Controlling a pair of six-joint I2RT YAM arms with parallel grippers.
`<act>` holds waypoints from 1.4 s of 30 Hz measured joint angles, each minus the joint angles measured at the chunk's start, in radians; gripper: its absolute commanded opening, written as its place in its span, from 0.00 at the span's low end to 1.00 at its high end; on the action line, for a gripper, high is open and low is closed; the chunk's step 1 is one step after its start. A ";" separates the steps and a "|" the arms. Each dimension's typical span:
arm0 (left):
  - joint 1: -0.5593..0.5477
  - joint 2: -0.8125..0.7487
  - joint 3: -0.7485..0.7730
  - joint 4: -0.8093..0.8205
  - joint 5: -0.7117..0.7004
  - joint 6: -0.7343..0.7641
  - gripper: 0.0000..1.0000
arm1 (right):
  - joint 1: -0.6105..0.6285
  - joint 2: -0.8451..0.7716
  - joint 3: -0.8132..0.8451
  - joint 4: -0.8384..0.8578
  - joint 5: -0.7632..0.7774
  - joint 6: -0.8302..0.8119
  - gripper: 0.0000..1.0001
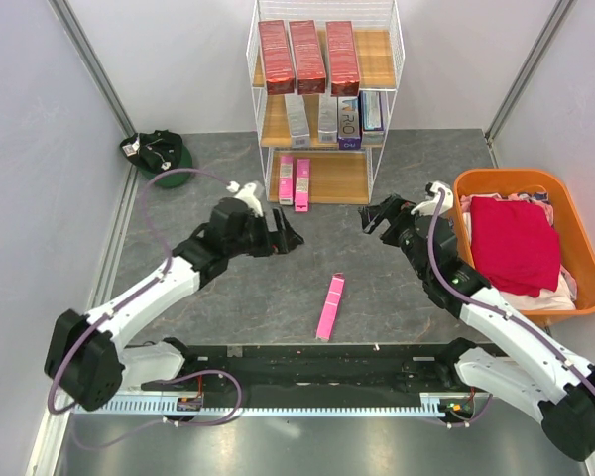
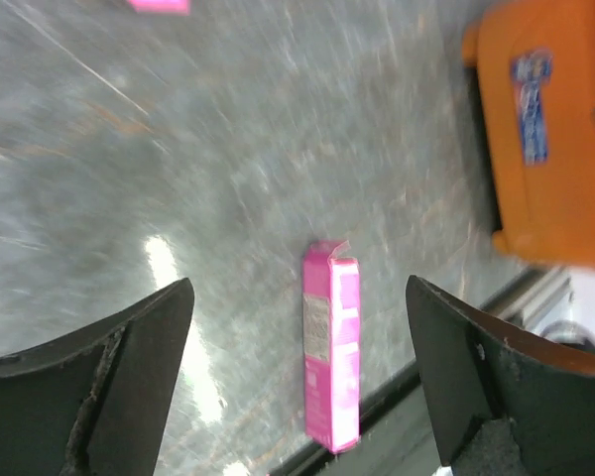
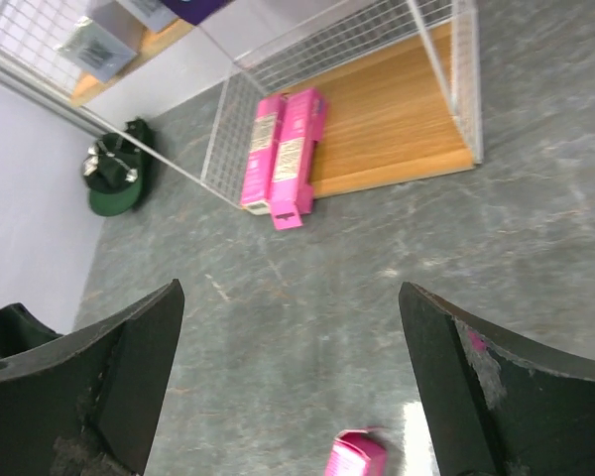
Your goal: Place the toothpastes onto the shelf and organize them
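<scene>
Your left gripper [image 1: 290, 236] hovers over the table [image 1: 228, 297] just near of the shelf's left corner. Its fingers [image 2: 129, 377] are spread wide with nothing between them. Your right gripper [image 1: 370, 222] hangs near the shelf's right corner, also fully spread and holding nothing.

One pink toothpaste box [image 1: 330, 307] lies flat on the table between the two arms, well near of the shelf [image 1: 322, 99] and touching neither gripper. In the left wrist view it sits below the gap between the fingers.

On the shelf, three dark red boxes [image 1: 307, 57] lie side by side on the top board. Four silver, blue and purple boxes [image 1: 327, 117] stand in a row on the middle board. Two pink boxes [image 1: 294, 181] lie together at the left of the bottom board, their near ends poking just past its near edge.

An orange tub [image 1: 573, 223] holding a red cloth [image 1: 514, 243] sits at the right, and a dark green cap [image 1: 159, 154] lies at the far left.
</scene>
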 measured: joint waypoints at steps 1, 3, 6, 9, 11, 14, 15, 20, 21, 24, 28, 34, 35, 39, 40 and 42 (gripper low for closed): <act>-0.032 0.022 0.008 -0.005 -0.014 0.003 0.96 | -0.001 -0.013 0.000 -0.016 0.007 -0.008 0.97; -0.093 0.071 0.029 -0.017 -0.050 0.006 0.96 | -0.003 -0.023 0.000 -0.045 0.020 -0.020 0.97; -0.190 0.158 0.069 -0.029 -0.108 0.009 0.96 | -0.004 -0.023 0.000 -0.086 0.030 -0.034 0.97; -0.268 0.218 0.096 -0.034 -0.164 0.008 0.96 | -0.007 -0.023 0.000 -0.115 0.035 -0.041 0.97; -0.314 0.259 0.117 -0.036 -0.198 0.008 0.96 | -0.008 -0.024 0.000 -0.126 0.035 -0.043 0.97; -0.372 0.334 0.153 -0.041 -0.239 0.008 0.96 | -0.012 -0.030 0.000 -0.145 0.035 -0.044 0.97; -0.388 0.356 0.161 -0.045 -0.253 0.008 0.96 | -0.013 -0.033 0.000 -0.150 0.035 -0.044 0.97; -0.450 0.473 0.240 -0.090 -0.314 0.008 0.93 | -0.015 -0.048 0.000 -0.164 0.039 -0.044 0.97; -0.462 0.499 0.264 -0.104 -0.331 0.008 0.93 | -0.016 -0.052 0.000 -0.167 0.042 -0.045 0.97; -0.497 0.572 0.332 -0.133 -0.373 0.008 0.87 | -0.020 -0.060 0.000 -0.177 0.047 -0.045 0.97; -0.526 0.649 0.394 -0.164 -0.407 0.009 0.76 | -0.026 -0.064 0.001 -0.189 0.051 -0.045 0.97; -0.533 0.737 0.438 -0.221 -0.438 0.010 0.60 | -0.038 -0.064 0.001 -0.204 0.051 -0.045 0.96; -0.533 0.745 0.441 -0.234 -0.445 0.010 0.54 | -0.040 -0.064 0.001 -0.205 0.051 -0.046 0.96; -0.533 0.756 0.446 -0.261 -0.470 0.012 0.46 | -0.046 -0.064 0.001 -0.206 0.051 -0.048 0.96; -0.533 0.756 0.447 -0.265 -0.473 0.012 0.45 | -0.047 -0.064 0.001 -0.207 0.051 -0.048 0.96; -0.533 0.756 0.448 -0.270 -0.481 0.012 0.42 | -0.050 -0.064 0.001 -0.208 0.050 -0.048 0.96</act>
